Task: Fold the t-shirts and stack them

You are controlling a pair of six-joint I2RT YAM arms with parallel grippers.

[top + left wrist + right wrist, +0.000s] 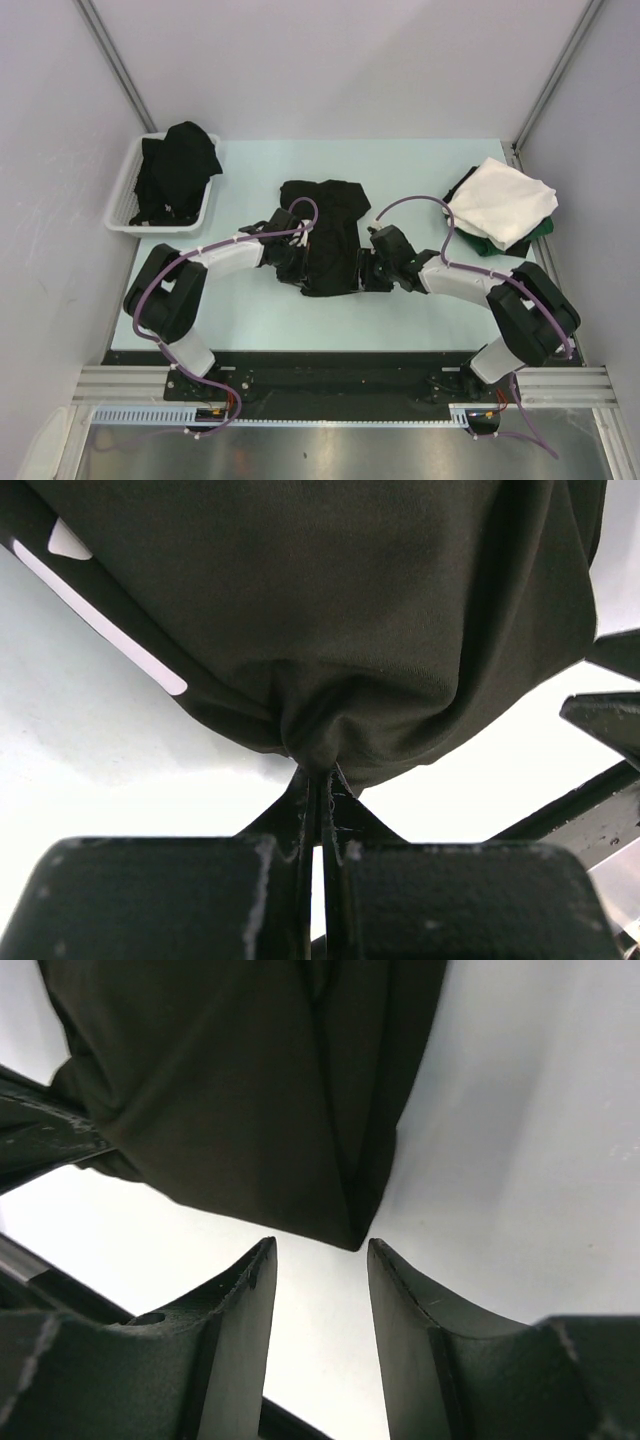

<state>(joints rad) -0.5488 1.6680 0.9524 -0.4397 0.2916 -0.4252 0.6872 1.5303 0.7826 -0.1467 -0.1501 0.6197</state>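
Pale mint table (250, 310), plain grey-white walls (330, 60), aluminium corner posts (113, 60), even light

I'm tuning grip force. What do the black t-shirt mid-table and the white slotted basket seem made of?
Black t-shirt: soft matte knit, likely cotton; it puckers into folds where pinched. White slotted basket: probably rigid plastic, by its even moulded slots and smooth rim.
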